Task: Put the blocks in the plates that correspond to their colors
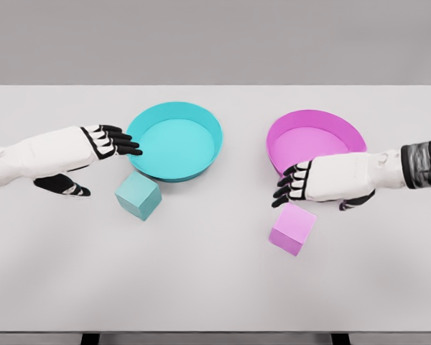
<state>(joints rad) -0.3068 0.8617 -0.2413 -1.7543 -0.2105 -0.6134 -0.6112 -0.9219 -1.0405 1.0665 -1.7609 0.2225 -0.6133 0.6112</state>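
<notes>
Teal and pink, the small rigid cubes and are lying on the white table before their matching round plates, likely light, best pinched across opposite flat faces, while the left hand and right hand are hovering open-fingered, holding nothing.

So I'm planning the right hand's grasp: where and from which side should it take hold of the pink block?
Probably from above, pinching two opposite side faces of the pink block. It sits flat on the table, turned a little, so the hand should rotate to match its faces. The right hand hovers just above and behind it, open, in front of the pink plate, so a short descent looks enough.
</notes>
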